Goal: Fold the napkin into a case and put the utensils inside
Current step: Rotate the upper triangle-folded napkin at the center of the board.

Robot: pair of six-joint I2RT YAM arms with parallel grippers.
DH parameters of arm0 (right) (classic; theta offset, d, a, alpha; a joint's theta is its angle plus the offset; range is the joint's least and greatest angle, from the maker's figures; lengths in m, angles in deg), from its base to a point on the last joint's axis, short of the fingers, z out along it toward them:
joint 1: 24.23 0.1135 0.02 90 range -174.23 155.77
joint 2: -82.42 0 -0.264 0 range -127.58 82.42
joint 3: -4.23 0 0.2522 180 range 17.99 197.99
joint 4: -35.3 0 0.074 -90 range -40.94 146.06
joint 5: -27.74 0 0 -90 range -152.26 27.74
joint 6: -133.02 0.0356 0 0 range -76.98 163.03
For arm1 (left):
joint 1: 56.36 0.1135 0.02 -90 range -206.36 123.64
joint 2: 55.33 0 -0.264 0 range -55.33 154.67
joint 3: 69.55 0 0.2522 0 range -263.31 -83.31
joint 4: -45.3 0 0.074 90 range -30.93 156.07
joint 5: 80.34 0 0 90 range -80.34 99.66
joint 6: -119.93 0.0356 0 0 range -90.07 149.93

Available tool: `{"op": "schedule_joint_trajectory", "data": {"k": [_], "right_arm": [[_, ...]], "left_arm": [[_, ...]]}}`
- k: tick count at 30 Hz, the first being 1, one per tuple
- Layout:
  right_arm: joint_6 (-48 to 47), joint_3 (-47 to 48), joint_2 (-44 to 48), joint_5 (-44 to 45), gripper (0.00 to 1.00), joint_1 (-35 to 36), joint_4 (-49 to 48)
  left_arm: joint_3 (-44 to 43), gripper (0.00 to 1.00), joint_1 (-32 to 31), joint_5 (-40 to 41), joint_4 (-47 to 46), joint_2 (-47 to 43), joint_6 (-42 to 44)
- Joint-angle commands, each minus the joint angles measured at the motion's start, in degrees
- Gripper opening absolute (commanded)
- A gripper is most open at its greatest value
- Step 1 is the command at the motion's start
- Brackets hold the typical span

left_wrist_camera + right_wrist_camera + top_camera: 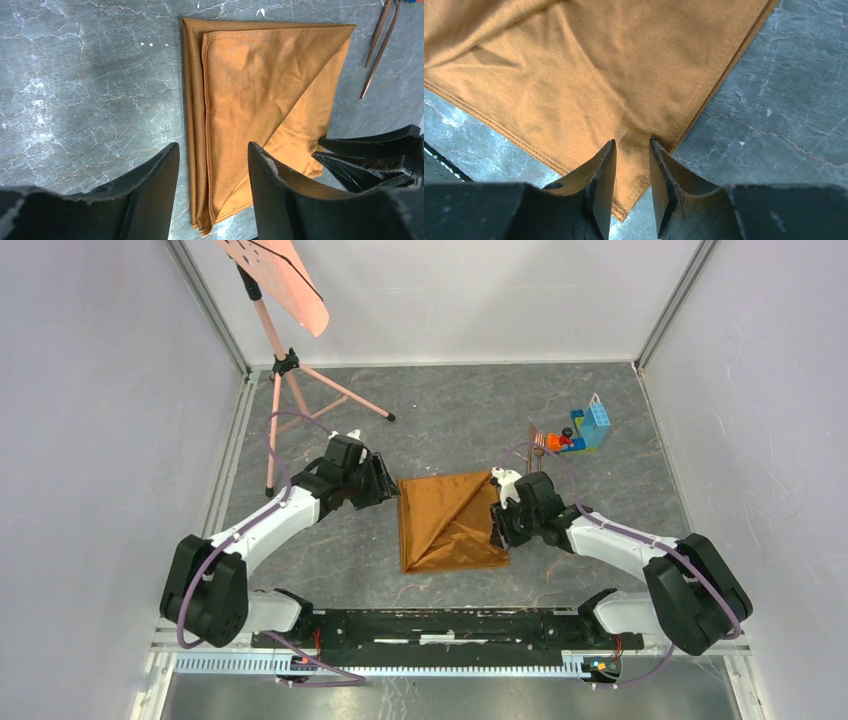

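The orange-brown napkin (450,520) lies folded on the grey table, with a diagonal flap across its top layer. My left gripper (385,480) is at its far left corner. In the left wrist view this gripper (212,147) is open and its fingers straddle the layered left edge of the napkin (260,90) without holding it. My right gripper (497,525) is at the napkin's right side. In the right wrist view its jaws (631,142) stand narrowly apart over a flat corner of the napkin (589,75). The utensils (537,443) (381,42) lie beyond the napkin's far right corner.
A pile of colourful toy bricks (585,430) sits just right of the utensils. A salmon-pink sheet on a tripod stand (290,370) stands at the back left. Grey walls close in the table on three sides.
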Motion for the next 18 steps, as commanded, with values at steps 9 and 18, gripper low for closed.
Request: {"op": "schedule_joint_trajectory", "data": {"k": [9,18], "right_arm": [[-1.3,3.3,-3.6,27.4,0.39,-2.4,-0.1],[-5.7,18.2,-2.3,25.0,0.69,15.2,12.4]], "left_arm": [[9.6,0.62,0.3,1.1,2.0,-20.2,-5.3],[11.8,0.66,1.1,10.7,8.2,-27.2,-12.3]]}}
